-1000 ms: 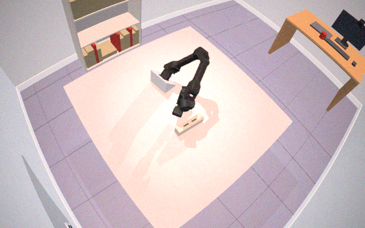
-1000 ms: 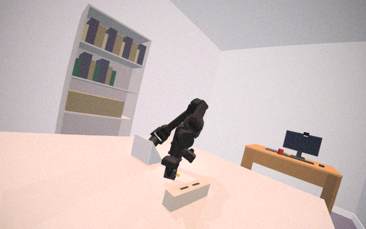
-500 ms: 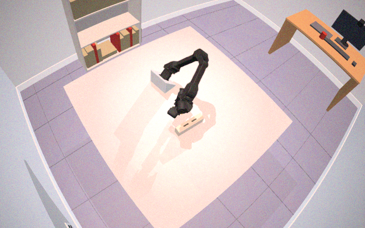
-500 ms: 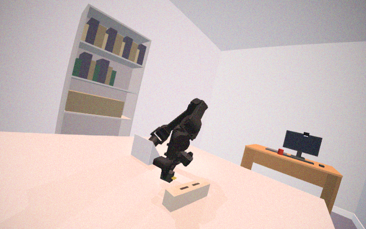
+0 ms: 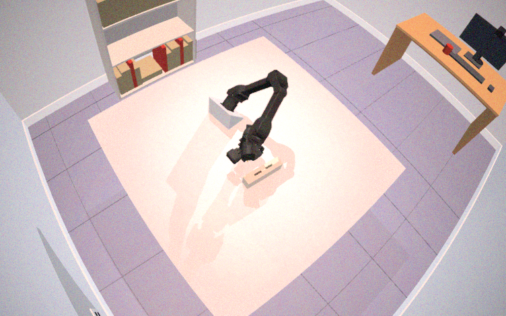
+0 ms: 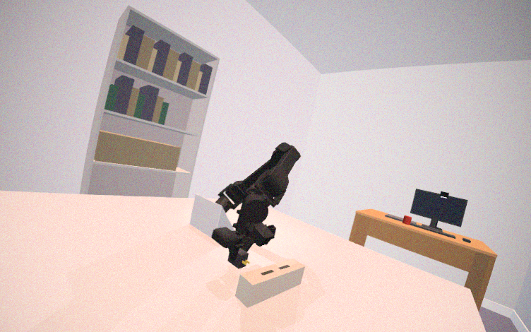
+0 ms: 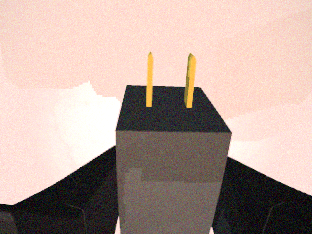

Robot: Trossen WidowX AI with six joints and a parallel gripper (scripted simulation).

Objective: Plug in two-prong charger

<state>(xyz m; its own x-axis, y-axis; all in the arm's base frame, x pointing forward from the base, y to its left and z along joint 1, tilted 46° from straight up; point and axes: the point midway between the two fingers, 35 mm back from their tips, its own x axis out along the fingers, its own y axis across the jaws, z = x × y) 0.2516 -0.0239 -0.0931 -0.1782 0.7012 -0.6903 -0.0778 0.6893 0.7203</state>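
Note:
My gripper (image 5: 233, 156) (image 6: 237, 258) (image 7: 162, 156) is shut on the dark grey charger (image 7: 170, 161). The charger's two yellow prongs (image 7: 170, 81) (image 6: 246, 261) stick out past the fingers, and in the wrist view only bare pink table shows beyond them. The beige power strip (image 5: 261, 177) (image 6: 270, 287) lies flat on the table with two dark outlet slots on top, one to the left (image 6: 267, 271) and one to the right (image 6: 284, 267). The charger hangs low, just beside and slightly above the strip's left end. It is apart from the strip and not over either slot.
A grey wedge block (image 5: 221, 113) (image 6: 205, 219) stands behind the arm by its base. A bookshelf (image 5: 149, 40) (image 6: 145, 117) is at the back. A desk (image 5: 421, 31) (image 6: 422, 242) with a monitor stands far to the right.

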